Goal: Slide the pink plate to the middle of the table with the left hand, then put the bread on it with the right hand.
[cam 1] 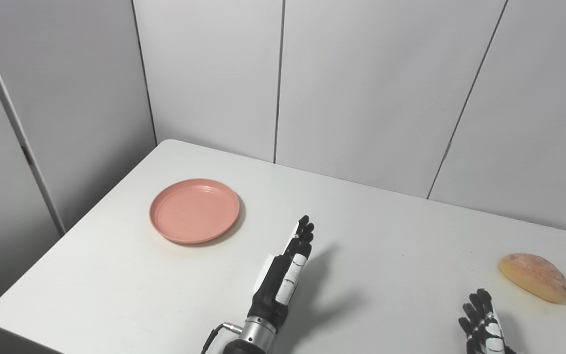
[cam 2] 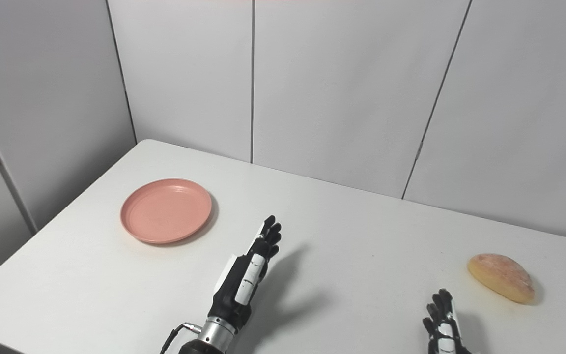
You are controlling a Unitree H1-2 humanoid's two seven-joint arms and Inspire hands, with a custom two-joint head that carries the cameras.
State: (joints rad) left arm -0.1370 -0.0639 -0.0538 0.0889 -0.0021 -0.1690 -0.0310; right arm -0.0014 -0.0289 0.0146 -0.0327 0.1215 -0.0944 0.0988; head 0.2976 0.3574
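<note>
White table [cam 1: 371, 231] bears a round pink plate [cam 1: 194, 210] and golden bread [cam 1: 533, 277] — both hands, left [cam 1: 285, 275] and right [cam 1: 482, 322], empty, fingers extended.

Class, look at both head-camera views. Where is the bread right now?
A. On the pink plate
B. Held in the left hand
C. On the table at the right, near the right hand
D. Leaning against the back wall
C: the bread lies on the table just beyond the right hand, far from the empty pink plate.

White table [cam 1: 391, 246] with plate [cam 1: 194, 210], bread [cam 1: 533, 277]
</note>
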